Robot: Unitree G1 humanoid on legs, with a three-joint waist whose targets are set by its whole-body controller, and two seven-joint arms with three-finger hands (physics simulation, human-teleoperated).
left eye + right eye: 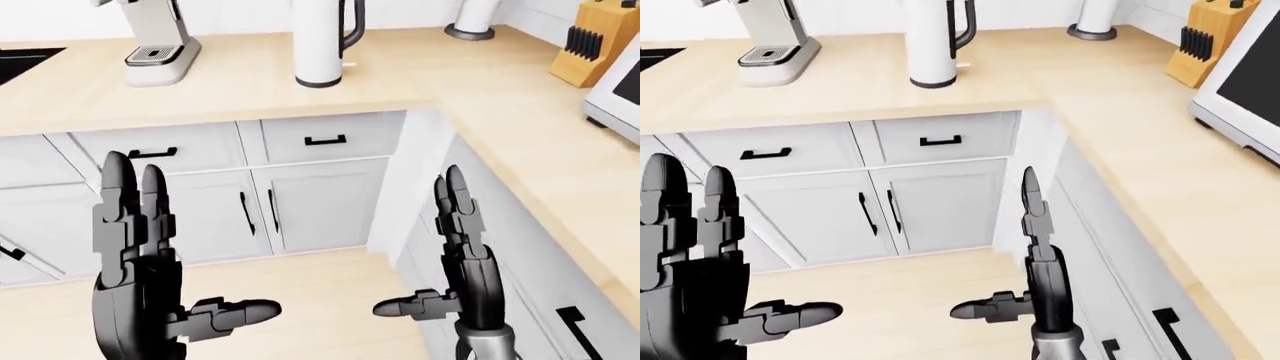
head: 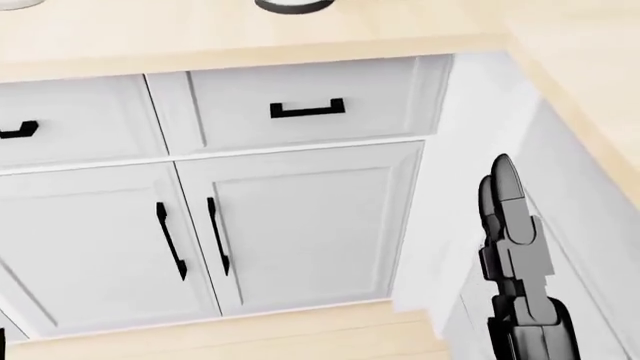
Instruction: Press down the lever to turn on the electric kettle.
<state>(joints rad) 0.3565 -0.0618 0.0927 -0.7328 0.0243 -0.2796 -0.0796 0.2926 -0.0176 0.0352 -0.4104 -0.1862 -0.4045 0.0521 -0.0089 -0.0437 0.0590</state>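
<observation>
On the counter [image 1: 240, 82], one kettle [image 1: 320, 41], two spread hands [image 1: 140, 255] [image 1: 465, 255]

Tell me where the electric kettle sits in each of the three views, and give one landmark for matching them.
Left-eye view: kettle at top centre, on the wooden counter.
Right-eye view: top, left of centre, beside the coffee machine.
Head view: only a sliver of its dark base shows at the top edge, near the centre.
Shared landmark: the drawer handle just below the kettle in every view.

Coffee machine [image 1: 158, 41], knife block [image 1: 594, 41] on counter [image 1: 500, 97].
</observation>
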